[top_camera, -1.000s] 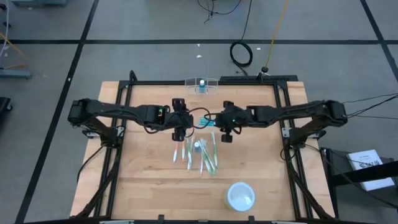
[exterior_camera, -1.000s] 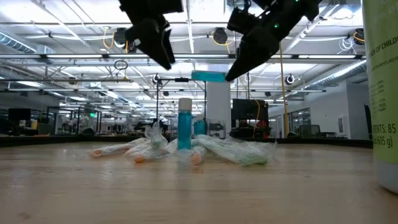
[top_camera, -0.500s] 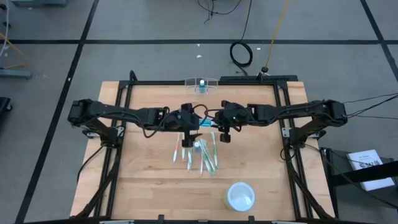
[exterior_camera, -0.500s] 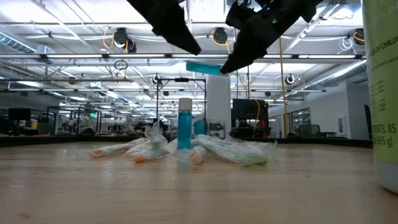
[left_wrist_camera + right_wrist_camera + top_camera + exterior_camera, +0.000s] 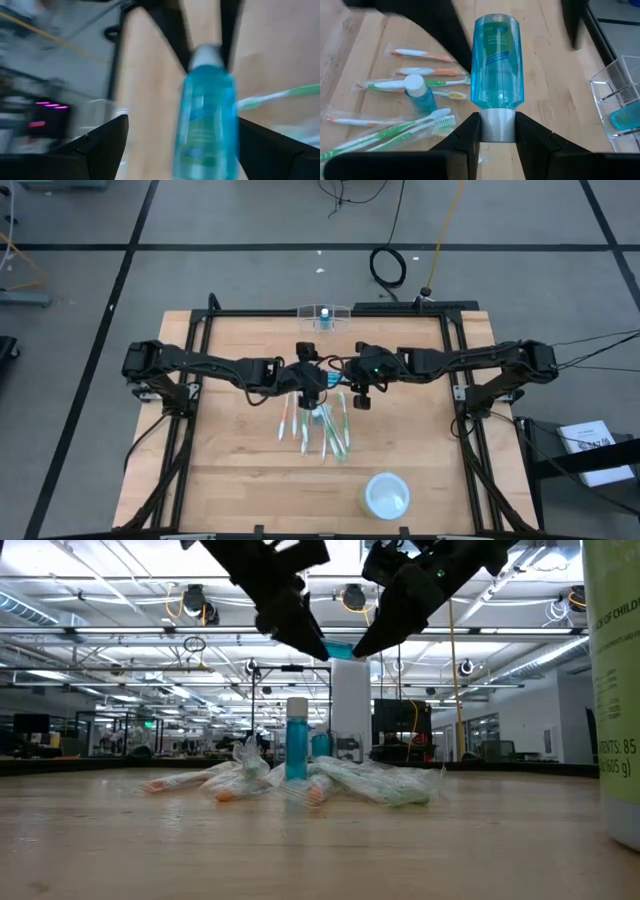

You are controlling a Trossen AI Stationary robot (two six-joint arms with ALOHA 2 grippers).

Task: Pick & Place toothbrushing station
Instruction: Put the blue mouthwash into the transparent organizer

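Above the toothbrush pile (image 5: 322,426), the right gripper (image 5: 345,380) grips a blue bottle (image 5: 497,67) by its cap. At nine o'clock of the bottle, the left gripper (image 5: 318,384) stands open around it.

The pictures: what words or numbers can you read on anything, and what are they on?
"OF CHILD": on the big white bottle at the low view's right edge, cut off.
"ENTS: 85" and "605 g)": same bottle, lower down, cut off.
Blue bottle held by its cap in the right claw: the label has print, too small to read.
White box beside the table: dark marks, too small to read.
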